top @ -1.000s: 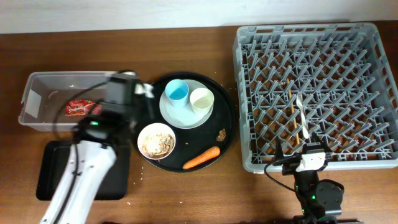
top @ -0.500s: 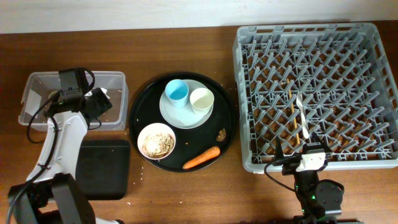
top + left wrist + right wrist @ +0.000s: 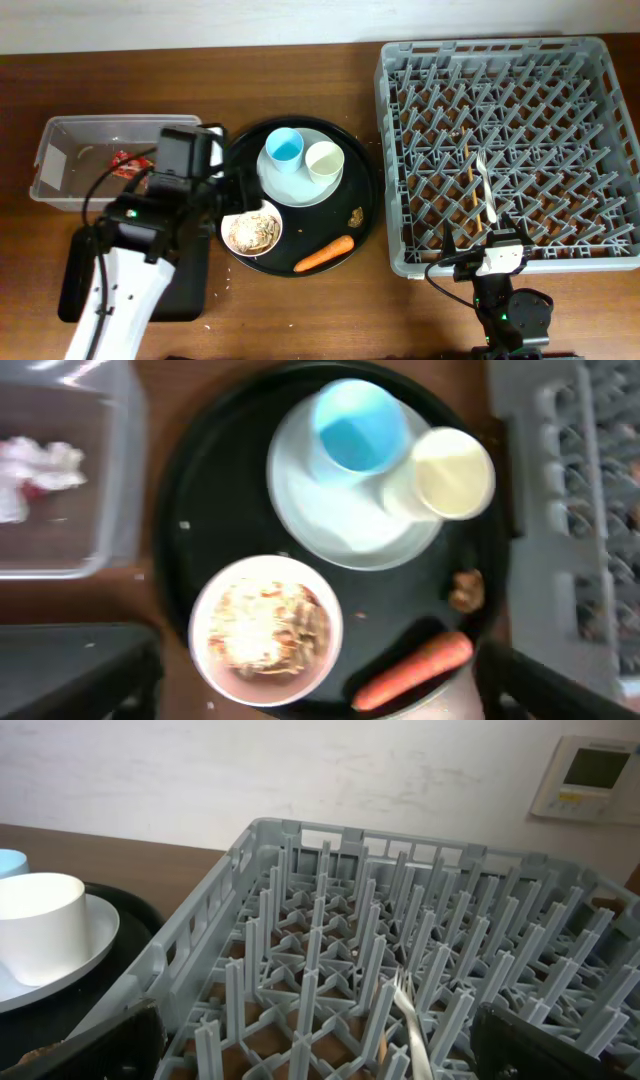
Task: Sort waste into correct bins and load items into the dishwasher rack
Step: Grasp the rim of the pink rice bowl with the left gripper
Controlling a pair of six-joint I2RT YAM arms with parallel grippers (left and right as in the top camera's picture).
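Note:
My left gripper (image 3: 238,192) (image 3: 320,700) hangs open and empty above the pinkish-white bowl (image 3: 252,228) (image 3: 265,628) of noodle scraps. A carrot (image 3: 324,254) (image 3: 412,670) and a brown scrap (image 3: 355,215) lie beside the bowl. The blue cup (image 3: 284,148) and cream cup (image 3: 324,160) stand on the grey plate (image 3: 296,188). In the clear tub (image 3: 50,165) lie the red wrapper (image 3: 125,160) and white tissue (image 3: 35,465). My right gripper (image 3: 480,250) (image 3: 335,1055) stands open at the front edge of the dishwasher rack (image 3: 600,130).
Bowl, plate and scraps all sit on a round black tray (image 3: 365,190). The shallow black tray (image 3: 80,290) lies in front of the tub, partly under my left arm. A fork (image 3: 485,185) and a chopstick lie in the rack.
My left gripper swung to the clear tub, opened and left the white tissue there, then came right over the round tray. The right arm has not moved.

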